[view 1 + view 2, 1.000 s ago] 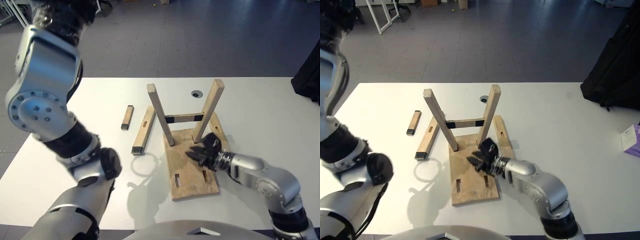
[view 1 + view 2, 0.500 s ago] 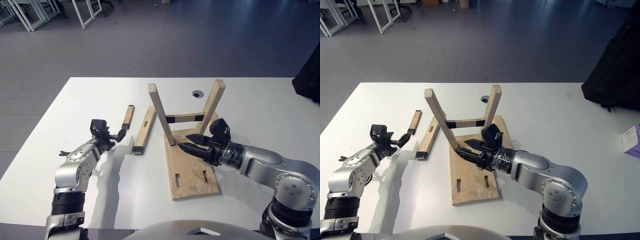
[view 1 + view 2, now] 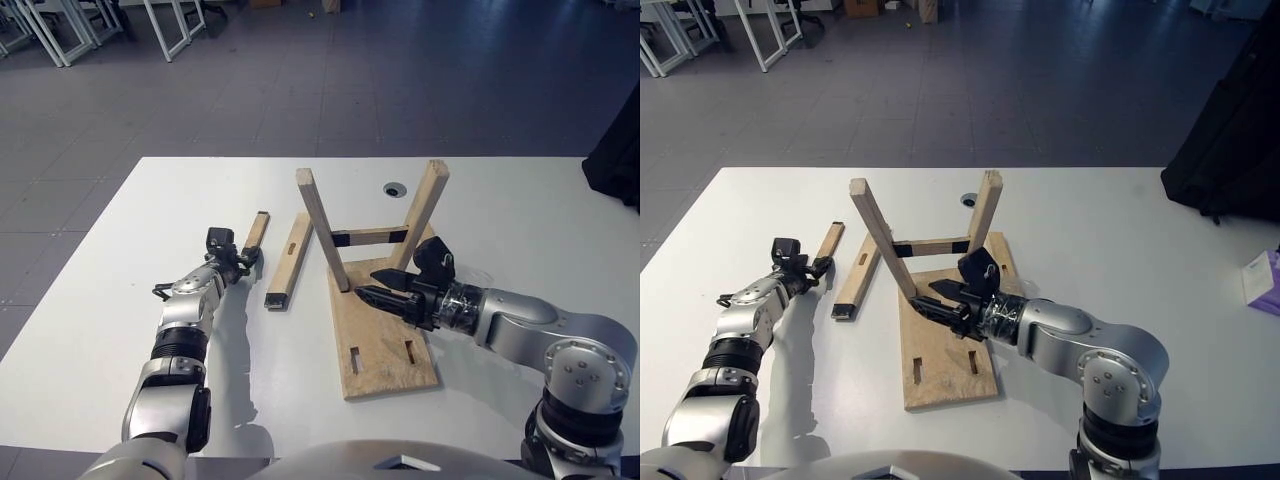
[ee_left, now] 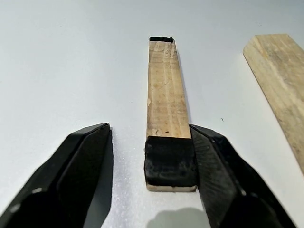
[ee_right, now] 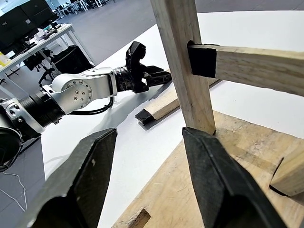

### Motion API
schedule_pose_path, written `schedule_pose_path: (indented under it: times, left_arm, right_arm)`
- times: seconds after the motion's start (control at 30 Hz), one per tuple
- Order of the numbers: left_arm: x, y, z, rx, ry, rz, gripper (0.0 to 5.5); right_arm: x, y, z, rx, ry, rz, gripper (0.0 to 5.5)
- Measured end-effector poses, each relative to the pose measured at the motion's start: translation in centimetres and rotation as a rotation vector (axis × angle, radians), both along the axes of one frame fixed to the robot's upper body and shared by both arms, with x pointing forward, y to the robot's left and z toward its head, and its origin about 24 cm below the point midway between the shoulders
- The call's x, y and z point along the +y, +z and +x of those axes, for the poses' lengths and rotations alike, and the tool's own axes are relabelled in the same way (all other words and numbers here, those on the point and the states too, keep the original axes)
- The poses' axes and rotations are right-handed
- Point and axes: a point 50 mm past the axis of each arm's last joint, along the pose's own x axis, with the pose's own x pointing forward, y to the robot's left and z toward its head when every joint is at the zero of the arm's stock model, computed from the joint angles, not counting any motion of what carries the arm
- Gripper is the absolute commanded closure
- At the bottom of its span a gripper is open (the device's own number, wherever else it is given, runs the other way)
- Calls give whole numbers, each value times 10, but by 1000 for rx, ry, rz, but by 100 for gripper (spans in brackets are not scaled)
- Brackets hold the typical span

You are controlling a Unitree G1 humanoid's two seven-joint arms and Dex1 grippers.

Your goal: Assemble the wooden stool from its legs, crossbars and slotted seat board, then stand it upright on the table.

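Note:
The slotted seat board (image 3: 388, 345) lies flat on the white table. Two legs (image 3: 320, 228) (image 3: 418, 220) stand in it, tilted apart and joined by a black-ended crossbar (image 3: 370, 237). My right gripper (image 3: 368, 293) is open well above the board, its tips facing the base of the left-hand leg (image 5: 183, 61). A third leg (image 3: 288, 258) lies loose left of the board, and another (image 3: 1008, 265) lies along the board's right side. My left gripper (image 3: 243, 262) is open around the near black end of a short loose crossbar (image 4: 164, 102); one finger (image 4: 213, 161) touches it.
A round hole (image 3: 394, 187) is set in the table behind the stool. A purple box (image 3: 1265, 280) sits at the far right, and a black bag (image 3: 1230, 130) stands off the table's right edge. Bare table lies left of and in front of the board.
My left arm came down from close to the camera to the table and moved right to the short crossbar. My right gripper turned and opened toward the left-hand leg's base.

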Motion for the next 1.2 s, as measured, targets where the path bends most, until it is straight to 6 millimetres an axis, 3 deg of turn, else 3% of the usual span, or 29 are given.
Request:
schedule_pose_path:
  times: [0.2,0.4,0.47,0.63,0.7,0.73,0.83,0.9,1.0,1.2]
  left_arm:
    - [0,-1,0,24,-99,29,409]
    - [2,-4,0,5,-43,-16,417]
    - [4,-4,-9,-46,2,-37,417]
    - [-18,3,-65,-294,167,-121,417]
    - [-33,29,-71,-419,171,-143,417]
    - [-42,52,-69,-519,147,-148,417]
    - [-73,146,-62,-900,6,-171,417]
    - [-89,207,-69,-1145,-82,-179,417]
    - [-98,229,-75,-1193,-115,-195,417]
    - [-116,231,-74,-1152,-217,-227,417]
  right_arm:
    - [-1,0,3,6,-14,-3,297]
    - [0,1,5,7,-10,4,297]
    - [1,1,5,12,-3,8,297]
    - [5,5,10,5,7,35,213]
    - [9,10,16,-5,-7,60,207]
    - [11,16,22,-24,-30,92,207]
    - [19,48,48,-51,-86,303,207]
    - [26,79,60,-75,-67,456,207]
    - [26,100,68,-62,-54,552,207]
    - [23,136,70,-79,-9,659,207]
